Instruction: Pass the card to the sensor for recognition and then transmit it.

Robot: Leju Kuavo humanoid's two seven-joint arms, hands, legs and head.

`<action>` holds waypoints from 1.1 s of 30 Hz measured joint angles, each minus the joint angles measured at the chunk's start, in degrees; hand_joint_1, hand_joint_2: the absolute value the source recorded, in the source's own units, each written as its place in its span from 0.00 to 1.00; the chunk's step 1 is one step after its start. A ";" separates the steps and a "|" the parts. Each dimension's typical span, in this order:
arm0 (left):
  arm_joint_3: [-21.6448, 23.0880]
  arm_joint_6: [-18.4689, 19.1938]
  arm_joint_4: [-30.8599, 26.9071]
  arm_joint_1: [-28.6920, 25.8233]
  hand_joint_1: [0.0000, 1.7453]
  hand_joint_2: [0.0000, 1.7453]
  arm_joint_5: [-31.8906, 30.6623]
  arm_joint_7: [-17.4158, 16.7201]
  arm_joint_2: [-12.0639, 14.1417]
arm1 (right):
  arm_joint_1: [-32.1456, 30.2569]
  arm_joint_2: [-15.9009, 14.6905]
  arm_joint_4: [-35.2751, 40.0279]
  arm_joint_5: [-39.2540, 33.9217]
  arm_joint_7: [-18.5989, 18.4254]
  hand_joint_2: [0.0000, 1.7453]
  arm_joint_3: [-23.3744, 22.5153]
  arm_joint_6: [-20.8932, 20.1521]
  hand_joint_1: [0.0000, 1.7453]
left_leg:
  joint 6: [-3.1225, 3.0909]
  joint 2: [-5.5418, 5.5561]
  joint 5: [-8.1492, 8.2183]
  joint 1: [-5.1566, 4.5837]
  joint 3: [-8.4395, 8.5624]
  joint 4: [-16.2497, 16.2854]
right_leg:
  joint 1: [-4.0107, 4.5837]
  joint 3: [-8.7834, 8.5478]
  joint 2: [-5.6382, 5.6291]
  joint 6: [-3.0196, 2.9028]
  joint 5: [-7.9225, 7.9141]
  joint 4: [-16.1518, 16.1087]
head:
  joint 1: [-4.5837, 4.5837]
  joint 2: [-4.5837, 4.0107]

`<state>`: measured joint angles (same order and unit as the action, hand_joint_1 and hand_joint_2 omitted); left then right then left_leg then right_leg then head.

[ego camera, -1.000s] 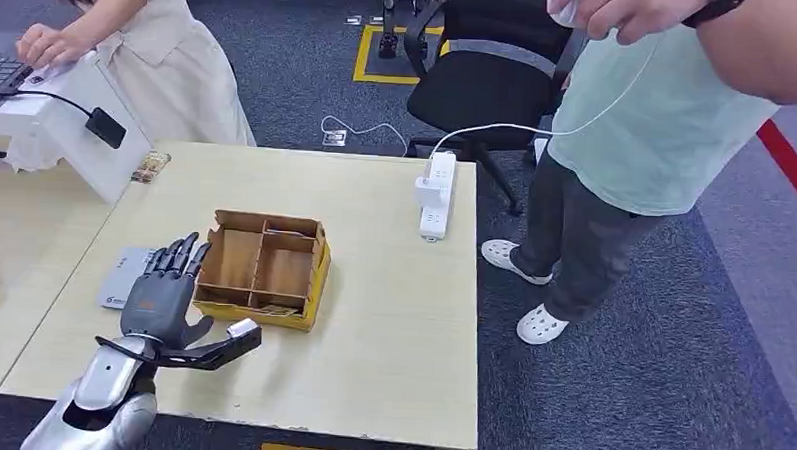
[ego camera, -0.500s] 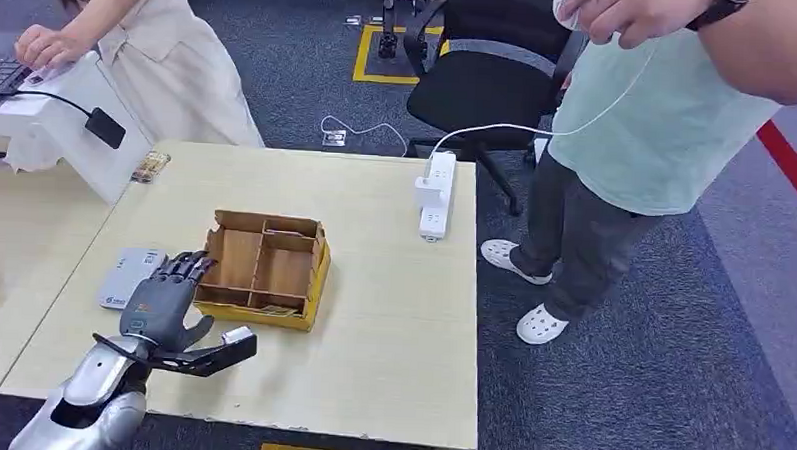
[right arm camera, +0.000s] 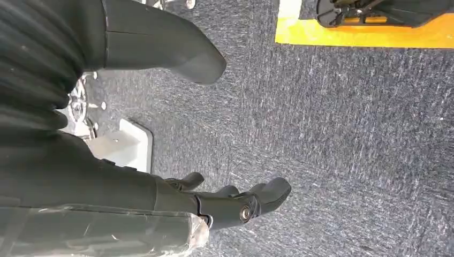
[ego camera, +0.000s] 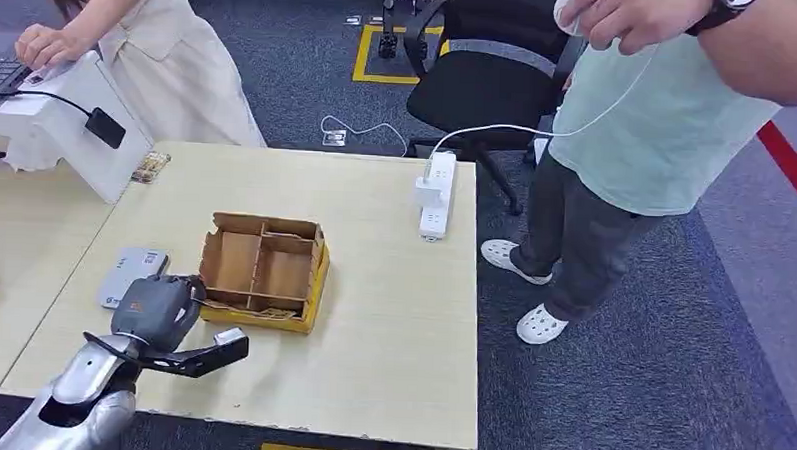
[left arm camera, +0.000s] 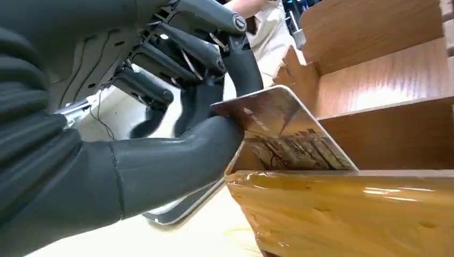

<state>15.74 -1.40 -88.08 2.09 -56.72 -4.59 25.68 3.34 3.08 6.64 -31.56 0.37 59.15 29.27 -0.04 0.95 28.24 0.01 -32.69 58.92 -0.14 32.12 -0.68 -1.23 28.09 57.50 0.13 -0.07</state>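
Left hand (ego camera: 156,307) sits at the near-left corner of the brown cardboard divider box with yellow taped outer wall (ego camera: 263,270), fingers curled in; in the wrist view its thick grey thumb (left arm camera: 176,155) and dark fingers (left arm camera: 241,64) pinch a brown printed card with rounded corners (left arm camera: 284,134), so that hand is grasping the card, card tilted, its lower edge hidden behind the box's yellow wall, leaning at the box's edge by a compartment; cannot tell whether it touches the box floor. Grey flat card sensor pad (ego camera: 128,271) lies on the light wooden table (ego camera: 391,325) just beside the hand, on its left side, apart from the box. Right hand (right arm camera: 235,201) hangs over dark blue carpet (right arm camera: 348,134), fingers loosely apart, holding nothing. White power strip (ego camera: 436,194) rests near the table's far right edge, its white cable running up to a person in a pale green shirt (ego camera: 659,104) standing right of the table. Another person in a cream dress (ego camera: 170,57) leans at the far left
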 joint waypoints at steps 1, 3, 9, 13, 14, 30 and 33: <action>0.00 -0.02 0.00 -0.02 1.00 1.00 0.05 0.00 0.00 | 0.01 0.00 0.00 0.00 0.00 1.00 0.02 0.00 0.00 | 0.00 0.00 0.00 0.00 0.00 0.00 | 0.00 0.00 0.00 0.00 0.00 0.00 | -0.02 0.00; 0.00 0.00 0.02 -0.05 0.97 1.00 0.07 0.00 0.00 | 0.04 0.00 0.00 0.00 0.00 1.00 0.09 0.00 0.00 | 0.00 0.00 0.00 0.00 0.00 0.00 | 0.00 0.00 0.00 0.00 0.00 0.00 | -0.02 0.02; 0.00 -0.26 0.00 -0.43 1.00 1.00 0.26 0.00 0.11 | 0.04 0.00 0.00 -0.15 -0.22 1.00 0.57 0.00 0.00 | 0.00 0.00 0.00 0.00 0.00 -0.01 | 0.00 0.00 0.00 0.00 0.00 0.00 | -0.02 0.02; 0.00 -0.44 0.00 -0.85 1.00 1.00 0.44 0.00 0.17 | 0.03 0.00 0.00 -0.15 -0.22 1.00 0.65 0.00 0.00 | 0.00 0.00 0.00 0.00 0.00 -0.01 | 0.00 0.00 -0.01 0.00 0.00 0.00 | -0.02 0.02; 0.00 -0.44 0.00 -0.94 1.00 1.00 0.44 0.00 0.22 | 0.04 0.00 0.00 -0.15 -0.22 1.00 0.66 0.00 0.00 | 0.00 0.00 0.00 0.00 0.00 -0.01 | 0.00 0.00 -0.01 0.00 0.00 0.00 | 0.00 0.02; -3.48 -2.38 -2.14 0.17 1.00 1.00 5.38 1.64 4.83 | 0.05 0.00 0.00 -0.96 0.04 1.00 0.94 -0.02 0.00 | 0.03 0.00 -0.02 0.12 -0.01 -0.01 | 0.13 0.02 0.00 -0.02 -0.01 0.01 | -0.02 0.00; -6.38 -1.84 -3.63 1.91 1.00 1.00 6.58 1.79 7.10 | 0.05 0.00 0.00 -1.18 0.31 1.00 0.94 -0.02 0.00 | 0.03 -0.01 -0.02 0.11 0.00 -0.01 | 0.13 0.02 -0.03 -0.03 -0.01 0.02 | -0.02 0.00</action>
<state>9.36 -3.24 -91.71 4.01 -50.14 -2.80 32.78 3.38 3.08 6.64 -32.74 0.68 60.08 29.24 -0.01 0.94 28.22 0.13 -32.69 58.92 -0.01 32.14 -0.70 -1.26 28.08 57.52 0.11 -0.07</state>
